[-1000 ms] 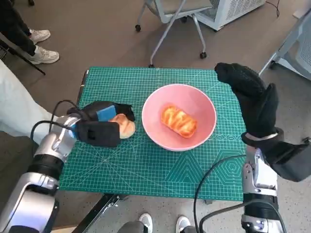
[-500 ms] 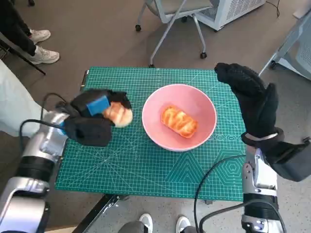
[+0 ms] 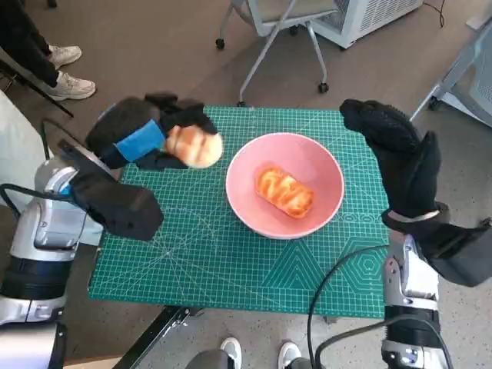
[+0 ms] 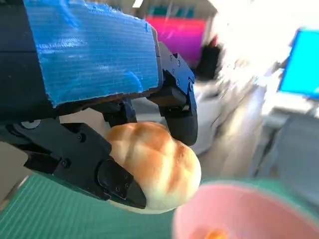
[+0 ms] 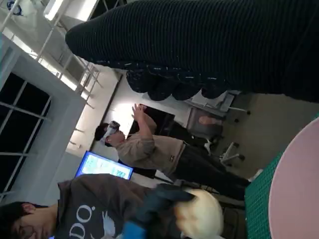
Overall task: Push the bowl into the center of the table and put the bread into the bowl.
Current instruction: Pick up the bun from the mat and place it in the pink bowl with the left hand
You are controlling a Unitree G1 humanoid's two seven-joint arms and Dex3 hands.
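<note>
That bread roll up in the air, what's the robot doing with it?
The robot's left hand grips a round bread roll, lifted above the green mat just beside the pink bowl. The bowl sits about mid-table and already holds a glazed pastry. The gloved right hand is raised by the bowl's other side, holding nothing. The roll isn't in the bowl yet.

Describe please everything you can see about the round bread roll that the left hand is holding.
The round bread roll is pale with a golden-brown, scored top and looks soft. The left hand grips it between black fingers, lifted clear of the green mat, just beside the pink bowl and not yet over it. Nothing else touches it.
</note>
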